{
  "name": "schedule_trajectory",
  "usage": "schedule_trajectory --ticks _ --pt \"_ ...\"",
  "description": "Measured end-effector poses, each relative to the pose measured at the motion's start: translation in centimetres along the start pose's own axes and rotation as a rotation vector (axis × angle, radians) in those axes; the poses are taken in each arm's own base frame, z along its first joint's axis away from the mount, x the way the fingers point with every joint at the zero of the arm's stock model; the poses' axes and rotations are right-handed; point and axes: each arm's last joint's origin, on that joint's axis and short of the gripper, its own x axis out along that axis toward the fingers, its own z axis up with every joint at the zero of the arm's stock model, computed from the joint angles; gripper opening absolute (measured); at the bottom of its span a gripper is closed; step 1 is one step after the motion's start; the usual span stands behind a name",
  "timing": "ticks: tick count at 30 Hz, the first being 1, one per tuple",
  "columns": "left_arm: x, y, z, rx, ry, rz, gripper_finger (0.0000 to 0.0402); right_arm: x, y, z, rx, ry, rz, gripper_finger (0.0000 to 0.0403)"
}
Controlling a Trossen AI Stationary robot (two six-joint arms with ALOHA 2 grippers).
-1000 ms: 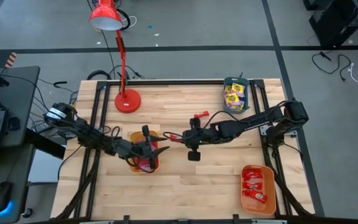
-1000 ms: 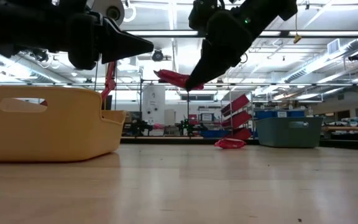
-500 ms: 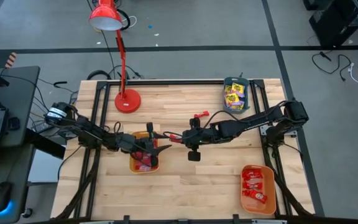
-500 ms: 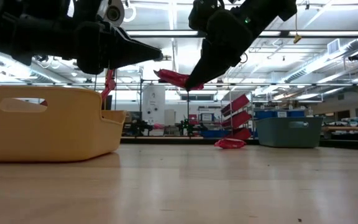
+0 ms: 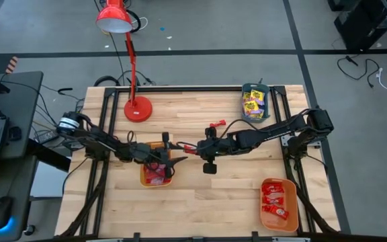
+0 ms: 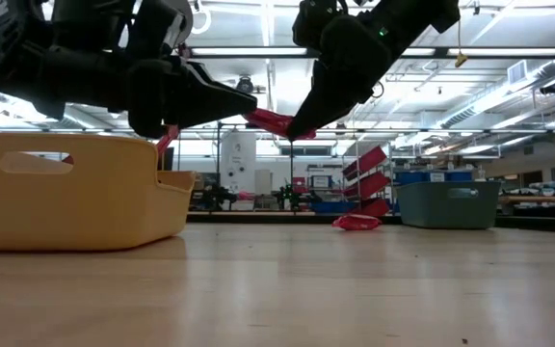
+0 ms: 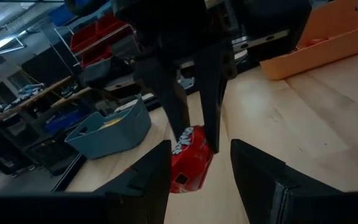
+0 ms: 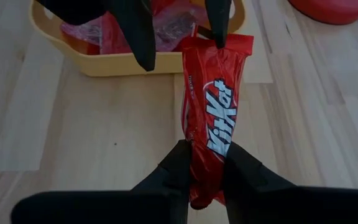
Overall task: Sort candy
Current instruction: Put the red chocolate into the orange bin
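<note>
High view shows the wooden table (image 5: 200, 202) with both arms meeting near the middle of the frame. The right gripper (image 5: 199, 152) comes in from the right and pinches one end of a red candy bar (image 5: 183, 147), holding it in the air just right of the yellow tray (image 5: 143, 180). In the right wrist view its two fingers (image 8: 173, 171) are closed on the lower end of the candy bar (image 8: 213, 118), which stretches away toward the yellow tray (image 8: 117, 62).

The left gripper (image 5: 175, 161) reaches from the left across the yellow tray, its fingers spread apart, with the tips on either side of the bar's far end. In the left wrist view the open fingers (image 7: 148, 180) frame the red bar (image 7: 188, 158), with a clear gap only on the right side. In the low view the left gripper (image 6: 249, 101) points to the right, its tip just at the near end of the bar (image 6: 273, 121), which hangs from the right gripper (image 6: 292, 128) above the table.

More red and pinkish candy (image 5: 154, 176) lies inside the yellow tray. One small red candy (image 5: 214, 124) lies loose on the table above centre. At the upper right a teal tray (image 5: 244, 91) holds yellow candy (image 5: 253, 104), and at the lower right an orange tray (image 5: 289, 202) holds red candy (image 5: 273, 198). A red lamp (image 5: 137, 107) stands at the upper left of the table.
</note>
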Motion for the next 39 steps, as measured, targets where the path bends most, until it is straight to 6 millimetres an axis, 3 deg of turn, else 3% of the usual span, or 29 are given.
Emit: schedule_trajectory --ticks 9,21,39 --pt "0.03 -0.05 -0.08 -0.022 0.001 -0.001 0.0148 -0.01 0.01 -0.05 -0.002 0.005 0.000 0.0060" --pt "0.03 -0.01 -0.10 -0.020 0.008 0.012 0.0008 -0.01 0.00 -0.09 -0.003 0.009 -0.001 0.0060" --pt "-0.24 -0.25 -0.05 -0.010 0.062 0.130 0.0001 -0.07 -0.05 -0.81 -0.023 0.083 -0.007 0.0059"
